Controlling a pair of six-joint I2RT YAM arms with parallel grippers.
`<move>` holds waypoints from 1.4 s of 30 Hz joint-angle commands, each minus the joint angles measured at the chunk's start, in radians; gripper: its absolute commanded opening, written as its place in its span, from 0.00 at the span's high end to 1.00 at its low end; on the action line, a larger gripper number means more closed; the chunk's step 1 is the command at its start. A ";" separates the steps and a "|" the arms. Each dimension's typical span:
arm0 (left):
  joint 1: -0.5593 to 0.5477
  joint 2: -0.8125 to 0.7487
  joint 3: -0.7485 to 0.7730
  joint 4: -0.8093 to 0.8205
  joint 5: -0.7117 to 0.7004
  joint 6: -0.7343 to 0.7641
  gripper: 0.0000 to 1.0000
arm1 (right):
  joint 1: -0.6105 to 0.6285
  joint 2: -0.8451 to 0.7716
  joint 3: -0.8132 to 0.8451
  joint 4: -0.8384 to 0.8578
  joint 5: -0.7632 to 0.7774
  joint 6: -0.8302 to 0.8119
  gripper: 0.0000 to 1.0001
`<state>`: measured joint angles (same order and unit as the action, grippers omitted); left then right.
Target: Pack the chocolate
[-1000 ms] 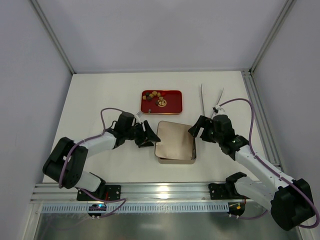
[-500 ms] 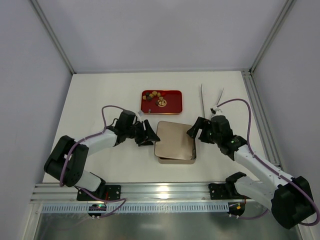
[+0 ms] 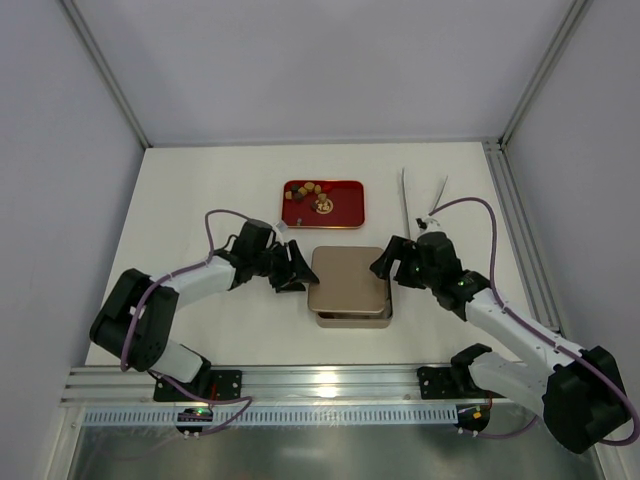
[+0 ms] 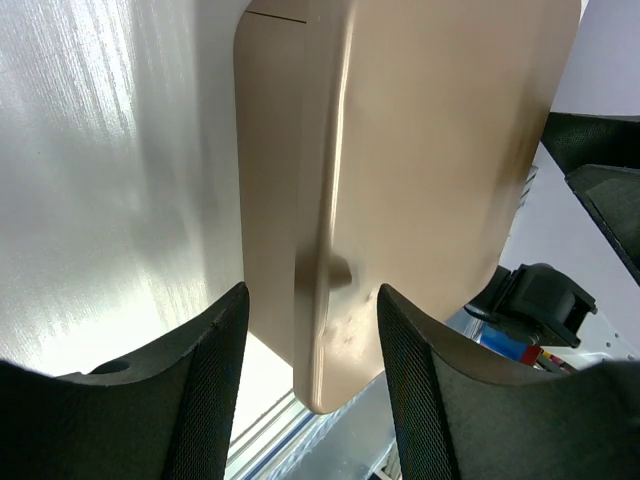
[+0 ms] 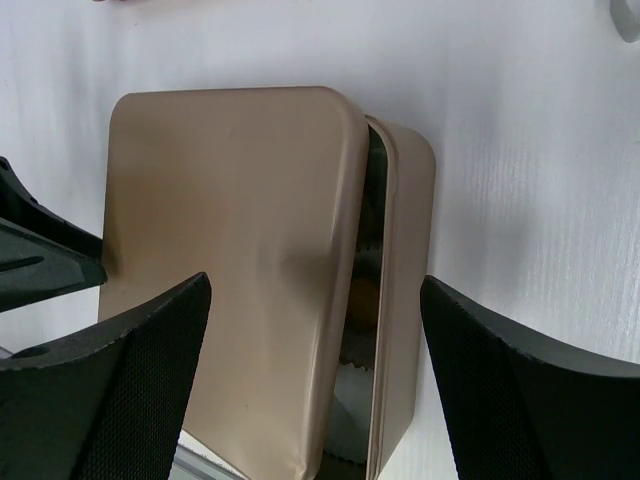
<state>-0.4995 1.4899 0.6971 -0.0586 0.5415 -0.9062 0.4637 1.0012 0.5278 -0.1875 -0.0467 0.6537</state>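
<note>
Chocolate (image 3: 312, 191) pcs on red tray (image 3: 350, 216) at rear, gold tin (image 5: 402, 300) in centre w/ lid (image 3: 348, 279) shifted askew, left gripper (image 3: 299, 268) jaws apart at lid's left edge, poss. touching, right gripper (image 3: 381, 262) wide open by right edge.

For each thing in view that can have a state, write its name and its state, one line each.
Lid: lying on the tin, askew, not seated.
Tin: uncovered along one edge.
Tray: holding some of the chocolate.
Chocolate: some on the tray, some packed in the tin.
Tongs: lying apart from both arms.
Left gripper: open, astride the lid's edge.
Right gripper: open, beside the tin, holding nothing.
</note>
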 commanded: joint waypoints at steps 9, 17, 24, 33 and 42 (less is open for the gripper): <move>-0.007 0.001 0.064 -0.056 -0.006 0.047 0.47 | 0.026 0.016 -0.011 0.060 0.021 0.020 0.16; -0.031 0.043 0.122 -0.150 -0.026 0.105 0.47 | 0.033 0.037 -0.014 0.069 0.027 0.026 0.17; -0.063 0.069 0.157 -0.208 -0.054 0.141 0.47 | 0.038 0.047 -0.023 0.082 0.030 0.029 0.18; -0.105 0.102 0.206 -0.288 -0.100 0.185 0.46 | 0.047 0.059 -0.029 0.095 0.030 0.037 0.23; -0.136 0.110 0.246 -0.351 -0.132 0.214 0.46 | 0.052 0.050 -0.041 0.097 0.033 0.047 0.26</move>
<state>-0.6228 1.5879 0.9176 -0.3458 0.4511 -0.7288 0.5079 1.0565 0.4908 -0.1352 -0.0357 0.6884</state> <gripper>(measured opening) 0.536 0.742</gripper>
